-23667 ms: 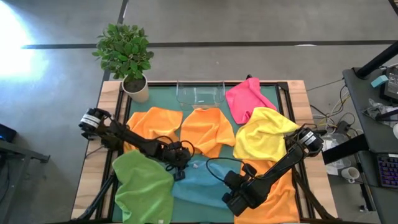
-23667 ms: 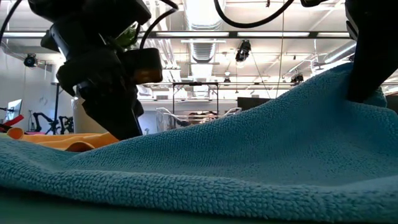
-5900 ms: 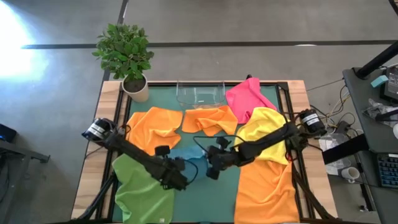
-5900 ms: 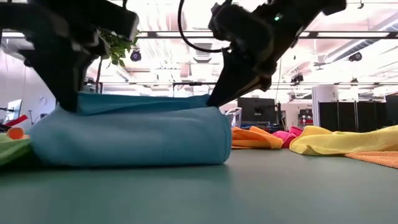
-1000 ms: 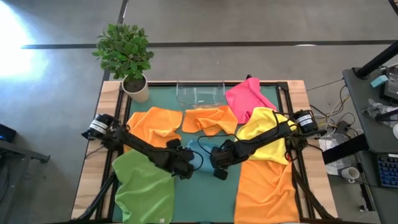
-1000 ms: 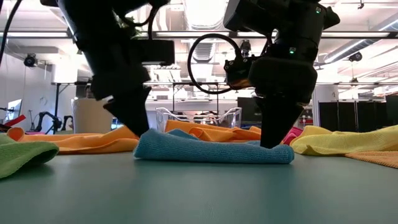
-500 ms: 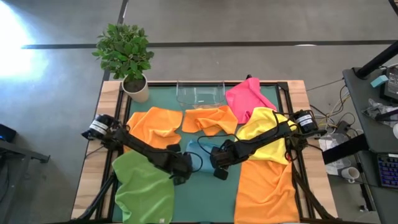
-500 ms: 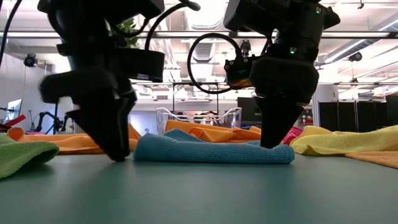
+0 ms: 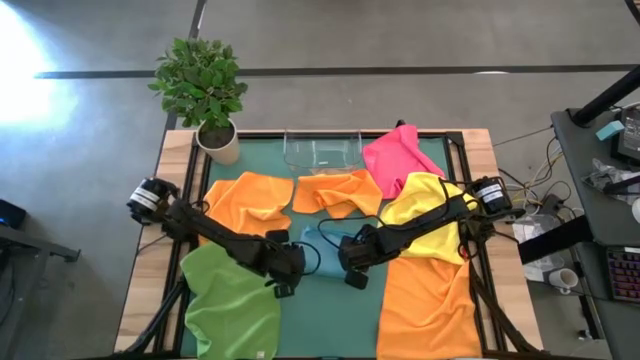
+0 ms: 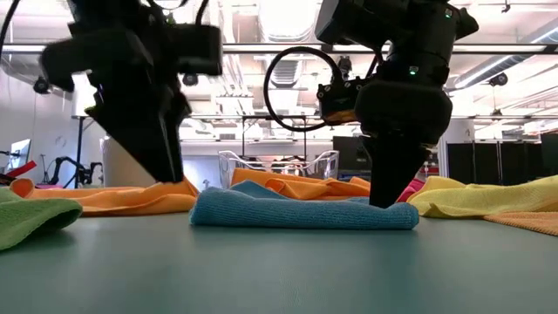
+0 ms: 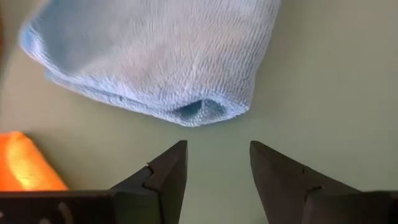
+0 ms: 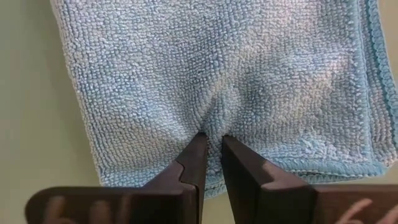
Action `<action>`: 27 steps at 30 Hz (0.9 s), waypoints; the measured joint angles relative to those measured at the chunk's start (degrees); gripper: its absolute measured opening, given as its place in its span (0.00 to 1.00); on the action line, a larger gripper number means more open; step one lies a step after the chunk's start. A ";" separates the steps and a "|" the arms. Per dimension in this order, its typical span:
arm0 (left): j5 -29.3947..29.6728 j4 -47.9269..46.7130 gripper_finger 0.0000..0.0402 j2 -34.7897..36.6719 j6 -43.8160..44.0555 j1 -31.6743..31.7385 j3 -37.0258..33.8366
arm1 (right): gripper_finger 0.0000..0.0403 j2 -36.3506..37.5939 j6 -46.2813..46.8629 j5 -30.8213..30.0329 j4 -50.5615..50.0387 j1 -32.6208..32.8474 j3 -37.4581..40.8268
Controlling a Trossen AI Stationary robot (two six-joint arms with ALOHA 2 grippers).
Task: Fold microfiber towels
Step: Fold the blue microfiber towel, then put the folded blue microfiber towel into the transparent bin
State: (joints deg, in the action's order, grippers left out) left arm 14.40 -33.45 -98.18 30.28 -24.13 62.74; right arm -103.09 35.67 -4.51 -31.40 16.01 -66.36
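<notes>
High view: the light blue towel is seen folded at mid-table, between the left gripper and the right gripper. The green towel is laid beside the left arm, orange towels and the yellow towel beyond, the pink towel next to the clear tray.

Low view: the right gripper is pressed down onto the blue towel's end; the left gripper is held off its other end.

Left wrist view: the fingers are spread apart, nothing between them (the towel's folded edge lies just ahead of the tips).

Right wrist view: the fingers are drawn nearly together, a small pucker of the towel pinched at their tips.
</notes>
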 joint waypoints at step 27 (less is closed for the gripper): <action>5.61 8.89 0.40 0.51 -24.75 -1.74 0.62 | 0.39 7.74 -12.07 -6.11 -0.90 10.10 -3.27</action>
State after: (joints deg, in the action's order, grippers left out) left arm 20.01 -24.57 -97.67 5.53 -25.87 63.36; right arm -95.34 23.61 -10.62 -32.30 26.11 -69.63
